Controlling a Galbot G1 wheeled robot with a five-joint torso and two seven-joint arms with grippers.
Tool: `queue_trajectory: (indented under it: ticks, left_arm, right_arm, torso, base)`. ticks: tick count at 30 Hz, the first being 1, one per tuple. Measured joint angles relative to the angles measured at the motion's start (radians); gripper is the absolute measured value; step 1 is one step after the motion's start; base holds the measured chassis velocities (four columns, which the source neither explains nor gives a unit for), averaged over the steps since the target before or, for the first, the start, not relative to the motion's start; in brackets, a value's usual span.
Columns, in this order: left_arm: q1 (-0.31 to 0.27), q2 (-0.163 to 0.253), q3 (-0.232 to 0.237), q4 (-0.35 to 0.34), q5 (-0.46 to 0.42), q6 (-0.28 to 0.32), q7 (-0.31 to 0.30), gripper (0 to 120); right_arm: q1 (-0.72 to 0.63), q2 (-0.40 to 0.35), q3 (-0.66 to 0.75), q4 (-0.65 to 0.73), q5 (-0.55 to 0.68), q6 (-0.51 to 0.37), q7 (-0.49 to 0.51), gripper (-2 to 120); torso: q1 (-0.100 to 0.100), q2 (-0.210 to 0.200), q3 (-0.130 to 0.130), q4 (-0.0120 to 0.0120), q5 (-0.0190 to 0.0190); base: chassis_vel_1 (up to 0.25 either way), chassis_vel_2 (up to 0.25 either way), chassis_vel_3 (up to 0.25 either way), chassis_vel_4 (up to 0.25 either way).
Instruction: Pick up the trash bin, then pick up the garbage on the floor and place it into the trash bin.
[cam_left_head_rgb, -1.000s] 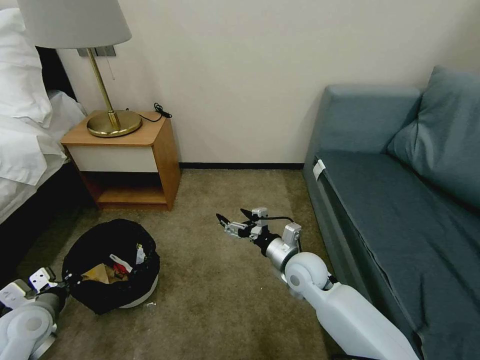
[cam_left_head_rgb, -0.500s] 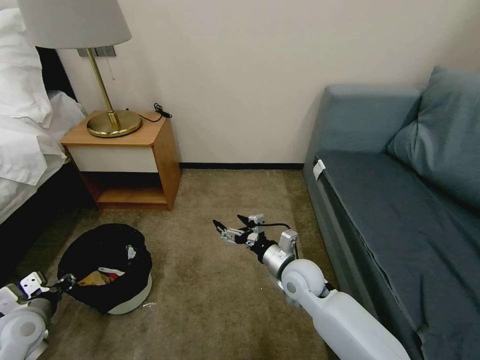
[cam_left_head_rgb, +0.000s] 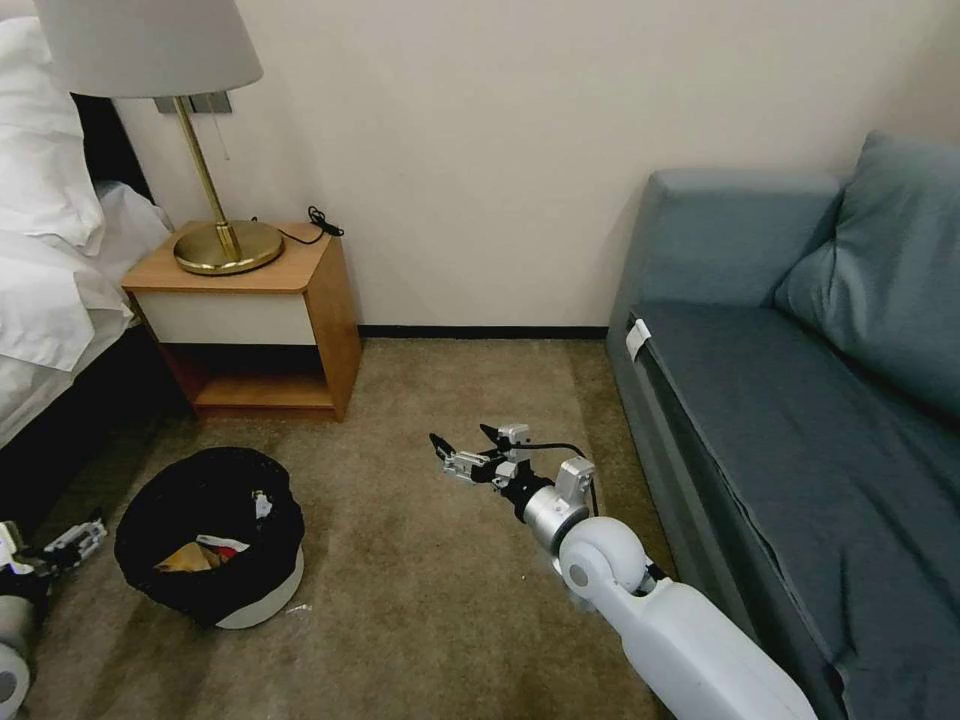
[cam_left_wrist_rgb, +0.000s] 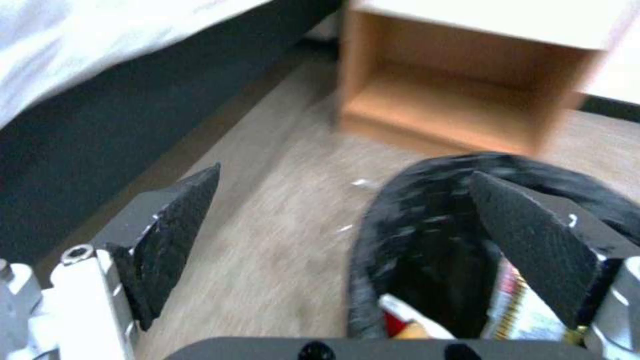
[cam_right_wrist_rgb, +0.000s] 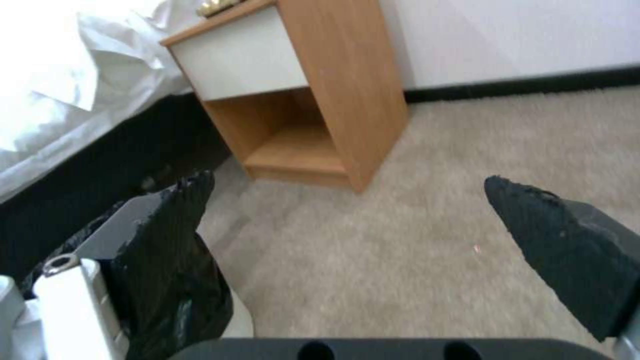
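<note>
On the carpet (cam_left_head_rgb: 430, 590) before the wooden nightstand (cam_left_head_rgb: 250, 320) we see the trash bin (cam_left_head_rgb: 210, 535) standing upright, its black liner (cam_left_wrist_rgb: 427, 210) draped over the rim and the white wall showing low on one side. Inside it we make out the garbage (cam_left_head_rgb: 200, 553): tan paper and a red and white wrapper. Our left gripper (cam_left_head_rgb: 68, 540) sits just beside the bin, apart from it, with its fingers (cam_left_wrist_rgb: 177, 230) spread wide and holding nothing. Our right gripper (cam_left_head_rgb: 462, 450) hovers over bare carpet between the bin and the blue sofa (cam_left_head_rgb: 800, 400), its fingers (cam_right_wrist_rgb: 567, 240) likewise parted and empty.
</note>
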Motion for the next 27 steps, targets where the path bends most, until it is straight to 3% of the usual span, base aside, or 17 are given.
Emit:
queue_trajectory:
  ticks: [2, 3, 5, 9, 19, 27]
  left_arm:
    - [0.051, 0.007, -0.012, -0.015, 0.050, -0.040, 0.094, 100]
    - [0.051, 0.007, -0.012, -0.015, 0.050, -0.040, 0.094, 100]
    - [0.119, 0.017, -0.023, -0.038, 0.123, -0.081, 0.161, 100]
    - [0.187, 0.020, -0.052, -0.060, 0.211, -0.137, 0.228, 100]
    - [0.244, -0.008, -0.099, -0.090, 0.259, -0.228, 0.283, 100]
    - [0.245, -0.016, -0.110, -0.094, 0.285, -0.230, 0.296, 100]
  right_arm:
    - [0.009, -0.015, 0.000, 0.006, 0.039, -0.016, 0.024, 100]
    - [0.009, -0.015, 0.000, 0.006, 0.039, -0.016, 0.024, 100]
    - [0.014, -0.041, 0.001, 0.009, 0.072, -0.025, 0.042, 100]
    - [-0.005, -0.057, 0.012, 0.018, 0.078, -0.032, 0.044, 100]
    - [-0.045, -0.061, 0.044, 0.010, 0.064, -0.015, 0.048, 100]
    - [-0.044, -0.067, 0.049, -0.013, 0.066, 0.009, 0.045, 100]
  torso:
    - [0.000, 0.000, 0.000, 0.0000, 0.0001]
    - [0.000, 0.000, 0.000, 0.0000, 0.0001]
    - [0.000, 0.000, 0.000, 0.0002, 0.0001]
    - [0.000, 0.000, 0.000, 0.0000, 0.0002]
    - [0.000, 0.000, 0.000, 0.0000, 0.0001]
    - [0.000, 0.000, 0.000, 0.0000, 0.0002]
  base:
    - [0.000, 0.000, 0.000, 0.000]
    - [0.000, 0.000, 0.000, 0.000]
    - [0.000, 0.000, 0.000, 0.000]
    - [0.000, 0.000, 0.000, 0.000]
    - [0.000, 0.000, 0.000, 0.000]
    - [0.000, 0.000, 0.000, 0.000]
